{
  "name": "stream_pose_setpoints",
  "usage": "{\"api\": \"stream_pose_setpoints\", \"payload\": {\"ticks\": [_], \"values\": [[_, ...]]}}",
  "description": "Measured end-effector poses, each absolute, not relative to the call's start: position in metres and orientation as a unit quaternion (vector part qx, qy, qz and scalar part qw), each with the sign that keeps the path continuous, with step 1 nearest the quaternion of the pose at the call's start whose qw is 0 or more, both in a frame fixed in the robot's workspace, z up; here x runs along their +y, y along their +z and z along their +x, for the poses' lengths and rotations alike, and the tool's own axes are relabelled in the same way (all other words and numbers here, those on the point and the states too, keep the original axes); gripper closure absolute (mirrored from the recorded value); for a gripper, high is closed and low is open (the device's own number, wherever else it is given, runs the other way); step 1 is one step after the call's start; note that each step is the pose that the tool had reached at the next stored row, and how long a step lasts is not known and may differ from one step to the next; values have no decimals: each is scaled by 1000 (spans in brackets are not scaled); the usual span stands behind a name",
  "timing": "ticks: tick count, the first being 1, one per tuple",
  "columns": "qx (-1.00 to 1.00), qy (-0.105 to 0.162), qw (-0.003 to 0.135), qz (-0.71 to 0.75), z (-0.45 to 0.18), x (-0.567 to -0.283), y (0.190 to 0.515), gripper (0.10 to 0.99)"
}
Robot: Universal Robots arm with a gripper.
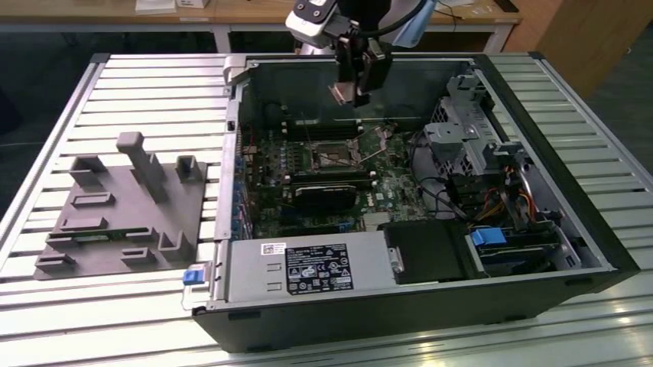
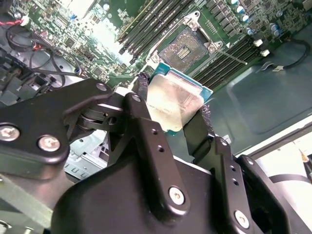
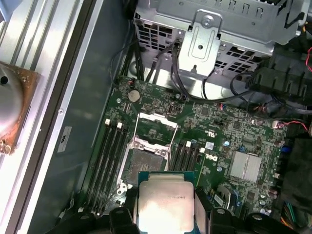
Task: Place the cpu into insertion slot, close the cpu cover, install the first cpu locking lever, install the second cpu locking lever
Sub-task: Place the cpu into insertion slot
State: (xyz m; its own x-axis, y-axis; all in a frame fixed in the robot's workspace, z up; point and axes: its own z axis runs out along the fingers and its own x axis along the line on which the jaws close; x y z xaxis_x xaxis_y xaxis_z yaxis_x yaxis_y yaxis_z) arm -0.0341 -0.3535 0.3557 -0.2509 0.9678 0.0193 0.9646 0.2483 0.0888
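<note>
My gripper (image 1: 354, 93) hangs over the open computer case, shut on the cpu (image 1: 342, 94). In both wrist views the cpu (image 2: 173, 102) (image 3: 165, 202) is a silvery square on a green edge, clamped between the two black fingers (image 3: 127, 204). The insertion slot (image 3: 142, 165) (image 2: 184, 48) (image 1: 334, 159) lies bare on the motherboard, a good way below the chip. The cpu cover (image 3: 157, 127) is swung open off the slot's right side. A thin locking lever (image 2: 230, 56) sticks out beside the socket.
The case walls (image 1: 237, 138) ring the motherboard. A black heatsink block (image 1: 326, 197) sits just in front of the socket, a drive cage (image 1: 464, 138) with cables at the exterior view's right, the power supply (image 1: 306, 267) in front. A grey fixture tray (image 1: 118, 206) lies outside.
</note>
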Motion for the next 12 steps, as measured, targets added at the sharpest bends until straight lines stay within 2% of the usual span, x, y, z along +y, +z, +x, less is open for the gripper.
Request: {"api": "stream_pose_setpoints", "payload": {"ticks": [12], "values": [[764, 40, 21, 644, -35, -354, 354, 545]]}}
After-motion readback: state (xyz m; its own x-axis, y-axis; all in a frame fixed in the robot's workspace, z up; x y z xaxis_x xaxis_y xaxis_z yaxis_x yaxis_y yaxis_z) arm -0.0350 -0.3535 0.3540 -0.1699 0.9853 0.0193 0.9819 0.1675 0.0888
